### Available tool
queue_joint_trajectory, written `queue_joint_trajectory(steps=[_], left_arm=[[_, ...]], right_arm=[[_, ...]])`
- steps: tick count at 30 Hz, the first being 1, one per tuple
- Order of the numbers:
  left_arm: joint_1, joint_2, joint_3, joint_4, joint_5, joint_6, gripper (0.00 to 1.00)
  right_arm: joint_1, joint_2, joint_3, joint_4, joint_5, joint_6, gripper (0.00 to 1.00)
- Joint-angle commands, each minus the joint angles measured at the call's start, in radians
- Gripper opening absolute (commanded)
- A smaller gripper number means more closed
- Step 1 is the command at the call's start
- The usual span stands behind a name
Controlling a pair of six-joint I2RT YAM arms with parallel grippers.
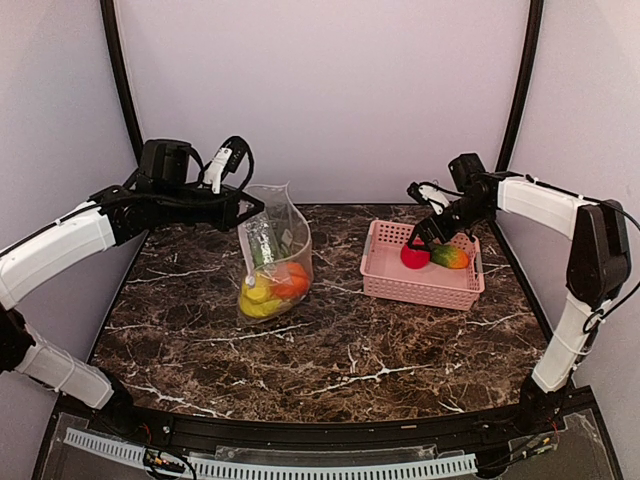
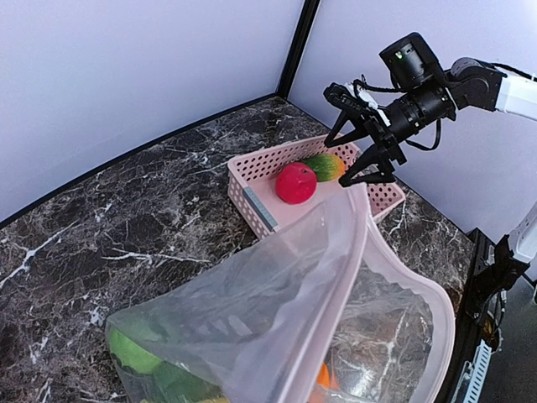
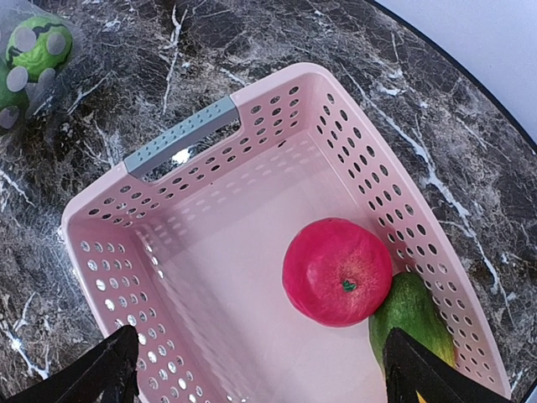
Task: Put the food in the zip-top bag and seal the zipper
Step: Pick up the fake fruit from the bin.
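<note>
1. Clear dotted plastic marks the zip-top bag (image 1: 272, 250), which stands upright left of centre on the marble table (image 1: 330, 370). Its mouth faces up, and the zipper (image 2: 346, 243) gapes in a wide loop in the left wrist view, so nothing is sealed.
2. We see the left gripper (image 1: 247, 207) pinched shut at the bag's upper edge. Its fingers do not show in its own camera, but the bag hangs from that spot, so we judge that it grips the rim and keeps the mouth open.
3. We count yellow pieces (image 1: 257, 297), an orange piece (image 1: 292, 282) and green pieces (image 1: 262, 245) inside the bag. That share of the loading looks done.
4. Well apart to the right sits the pink basket (image 1: 420, 292). In it the red round fruit (image 1: 414, 256) and the mango-like piece (image 1: 451, 257) touch each other near one wall.
5. The right gripper (image 1: 424, 236) hovers over those two with its fingers spread wide and nothing between them.
6. We put the task past halfway. Two pieces have yet to go into the bag, and then the strip must be pressed shut along its whole length.
</note>
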Motion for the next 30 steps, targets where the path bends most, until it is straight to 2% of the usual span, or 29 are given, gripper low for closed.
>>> queue_joint_trajectory(steps=[1, 4, 11, 21, 30], left_arm=[[-0.001, -0.041, -0.017, 0.076, 0.031, 0.02, 0.01], [-0.001, -0.018, -0.013, 0.071, 0.099, 0.034, 0.01], [-0.001, 0.089, 0.088, -0.045, 0.12, -0.004, 0.01], [-0.002, 0.031, 0.042, 0.02, 0.096, -0.043, 0.01], [-0.002, 0.027, 0.042, 0.023, 0.113, -0.043, 0.07]], right_arm=[[-0.003, 0.011, 0.023, 0.011, 0.027, 0.018, 0.99], [-0.003, 0.041, 0.043, 0.011, 0.058, 0.029, 0.99], [-0.004, 0.149, 0.101, -0.024, 0.086, 0.062, 0.99], [-0.006, 0.28, 0.186, -0.048, 0.187, 0.059, 0.98], [-0.007, 0.354, 0.262, -0.076, 0.15, 0.06, 0.9]])
